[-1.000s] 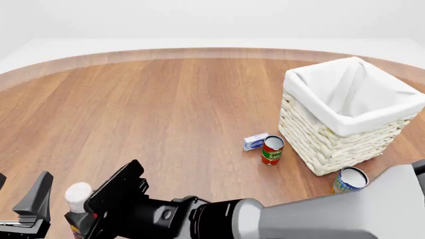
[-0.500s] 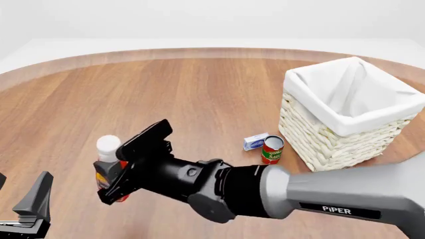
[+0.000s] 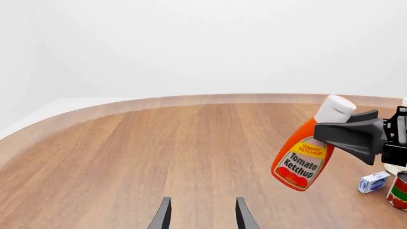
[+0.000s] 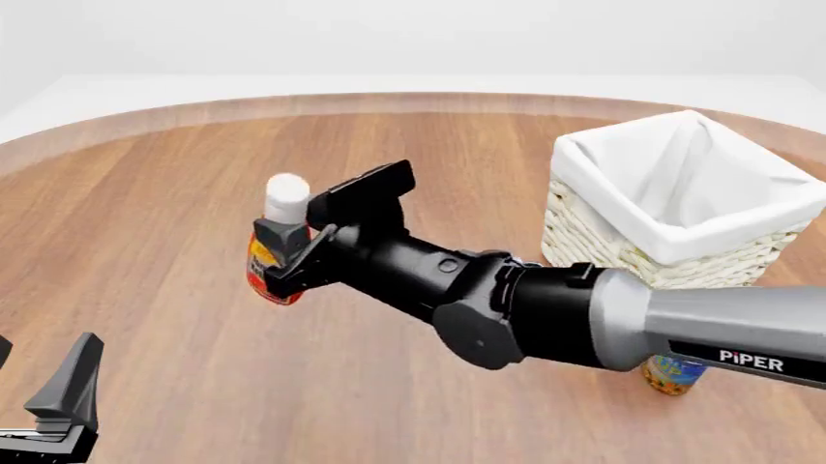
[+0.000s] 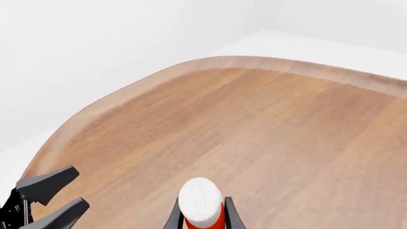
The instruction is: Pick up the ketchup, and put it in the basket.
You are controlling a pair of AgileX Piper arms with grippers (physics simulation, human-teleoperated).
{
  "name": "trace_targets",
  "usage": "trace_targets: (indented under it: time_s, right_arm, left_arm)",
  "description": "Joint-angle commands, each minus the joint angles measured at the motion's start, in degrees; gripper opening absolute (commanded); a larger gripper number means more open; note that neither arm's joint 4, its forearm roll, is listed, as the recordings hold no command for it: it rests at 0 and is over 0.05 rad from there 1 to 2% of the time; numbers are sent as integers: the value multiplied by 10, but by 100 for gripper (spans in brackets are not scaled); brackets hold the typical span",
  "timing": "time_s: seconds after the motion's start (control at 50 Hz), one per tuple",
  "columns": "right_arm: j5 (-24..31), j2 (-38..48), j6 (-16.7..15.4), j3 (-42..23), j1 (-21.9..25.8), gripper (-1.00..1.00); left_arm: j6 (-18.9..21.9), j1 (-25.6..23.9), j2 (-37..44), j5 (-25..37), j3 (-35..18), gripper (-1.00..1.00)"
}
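Note:
The ketchup, a red bottle with a white cap, hangs above the table left of centre, tilted, held at its neck by my right gripper. In the left wrist view the ketchup shows its yellow and white label, with my right gripper shut on it. In the right wrist view its cap sits between the fingers. The basket, cream wicker with a white liner, stands at the right. My left gripper is open and empty, low at the near left; it also shows in the left wrist view.
A tomato sauce can and a small white-and-blue box stand beside the basket, hidden behind my right arm in the front view. A blue and yellow can peeks from under that arm. My left gripper shows in the right wrist view.
My right gripper has lifted the ketchup from the near left edge and carried it up, forward and to the right. The left arm has not moved.

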Motion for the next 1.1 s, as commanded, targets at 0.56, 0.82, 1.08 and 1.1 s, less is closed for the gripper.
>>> trace_targets:
  time_s: [0.56, 0.82, 1.08, 1.1]
  right_arm:
    - [-71, -106, -8, 66, -136, -100]
    - [-91, -149, -6, 91, -170, -100]
    - [-94, -179, -13, 107, -244, -100]
    - [-96, -183, -12, 111, -255, -100]
  left_arm:
    - [0, 0, 0, 0, 0, 100]
    - [0, 0, 0, 0, 0, 100]
    - [0, 0, 0, 0, 0, 100]
    - [0, 0, 0, 0, 0, 100]
